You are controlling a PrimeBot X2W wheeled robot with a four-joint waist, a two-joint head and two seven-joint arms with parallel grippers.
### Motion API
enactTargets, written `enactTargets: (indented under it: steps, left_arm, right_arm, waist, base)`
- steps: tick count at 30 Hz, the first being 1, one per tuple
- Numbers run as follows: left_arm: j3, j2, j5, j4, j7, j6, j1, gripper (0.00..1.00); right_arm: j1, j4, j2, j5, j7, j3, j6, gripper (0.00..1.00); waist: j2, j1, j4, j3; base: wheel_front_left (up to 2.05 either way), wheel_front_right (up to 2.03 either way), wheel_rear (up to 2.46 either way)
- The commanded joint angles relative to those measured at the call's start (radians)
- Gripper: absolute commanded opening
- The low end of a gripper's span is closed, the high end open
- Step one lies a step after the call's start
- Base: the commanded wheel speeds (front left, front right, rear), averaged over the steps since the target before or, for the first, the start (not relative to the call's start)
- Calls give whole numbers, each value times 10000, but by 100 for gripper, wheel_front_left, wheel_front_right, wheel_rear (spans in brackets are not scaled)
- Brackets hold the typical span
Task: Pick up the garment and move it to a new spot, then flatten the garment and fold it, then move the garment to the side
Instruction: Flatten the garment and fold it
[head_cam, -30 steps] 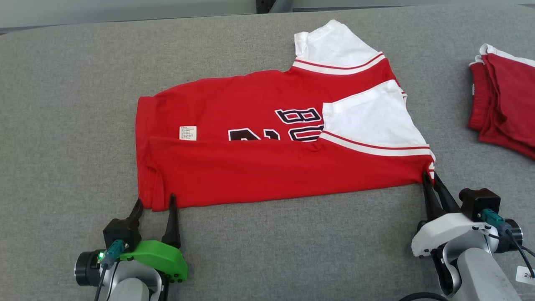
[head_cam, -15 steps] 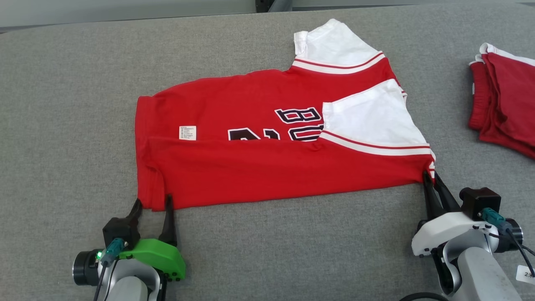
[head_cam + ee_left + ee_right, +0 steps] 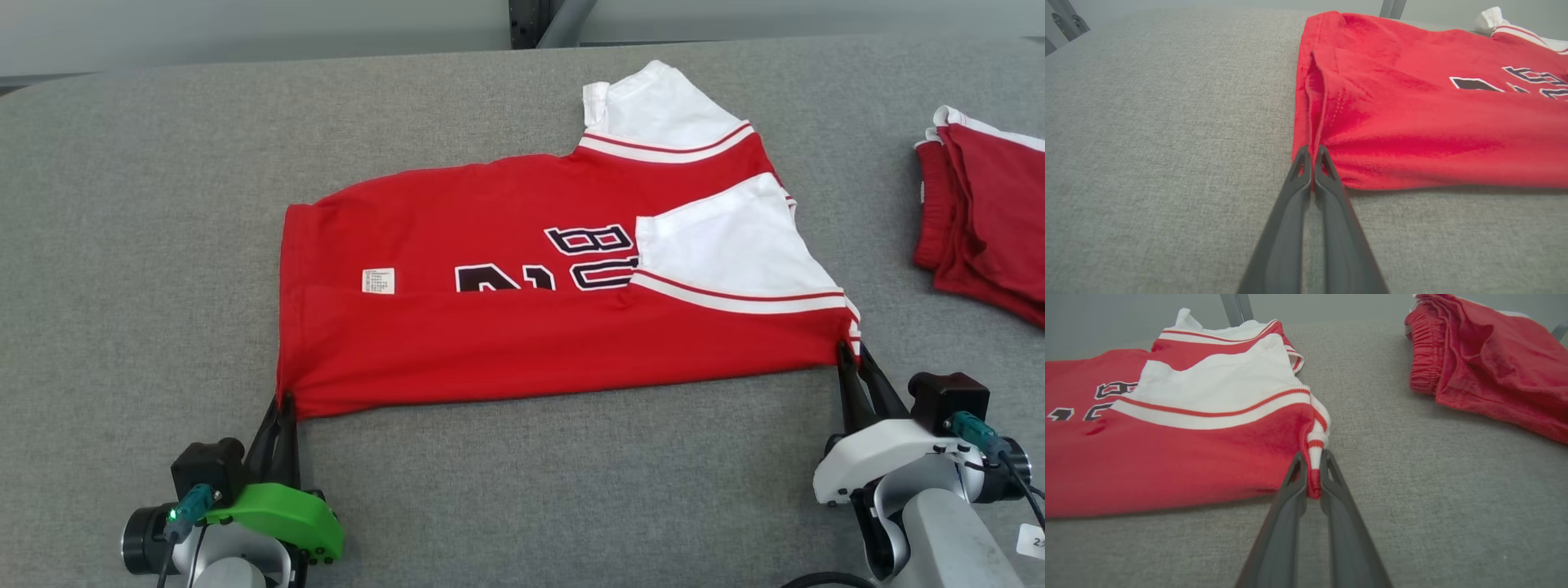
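Observation:
The garment (image 3: 522, 318) is a red jersey with white sleeves and dark lettering, lying partly folded on the grey table (image 3: 131, 204). My left gripper (image 3: 283, 402) is shut on its near left hem corner; the left wrist view shows the left gripper (image 3: 1311, 153) pinching the red hem of the garment (image 3: 1412, 122). My right gripper (image 3: 851, 351) is shut on the near right corner. In the right wrist view the right gripper (image 3: 1312, 459) clamps the striped red-and-white cuff edge of the garment (image 3: 1188, 449).
Red shorts (image 3: 988, 212) with a white trim lie bunched at the table's right edge, also in the right wrist view as red shorts (image 3: 1486, 363). Grey cloth surface stretches to the left and in front of the jersey. A dark post (image 3: 522, 12) stands behind the table.
My left gripper went from open beside the hem to shut on the hem corner. The head camera shifted slightly, so the whole scene sits lower. The right gripper kept its hold.

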Motion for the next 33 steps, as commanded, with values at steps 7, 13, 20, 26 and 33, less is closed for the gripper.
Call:
enactTargets:
  steps: [7, 13, 20, 26, 33]
  left_arm:
    - [495, 77, -224, -326, 4, -515, 338, 0]
    - [-1, 179, -969, -236, 4, -642, 822, 0]
    - [-746, 727, -2081, -40, 4, -642, 1620, 0]
    - [-601, 759, -2395, 166, 2, -622, 2346, 0]
    - [-666, 704, -2535, 513, 2, -623, 2996, 0]
  right_arm:
    - [281, 20, -90, -138, 3, -297, -23, 0]
    - [692, 75, -1, -164, 3, -296, -23, 0]
    - [1372, 181, 110, -88, 3, -221, -21, 0]
    - [2050, 202, 160, 54, 3, -176, -23, 0]
    - [2750, 78, 148, 134, 3, -235, -23, 0]
  waist:
    - [0, 0, 67, -663]
    - [0, 0, 6, -1545]
    - [0, 0, -95, -2468]
    - [0, 0, -81, -2966]
    - [0, 0, -227, -3217]
  base:
    - [0, 0, 0]
    - [0, 0, 0]
    - [0, 0, 0]
    - [0, 0, 0]
    - [0, 0, 0]
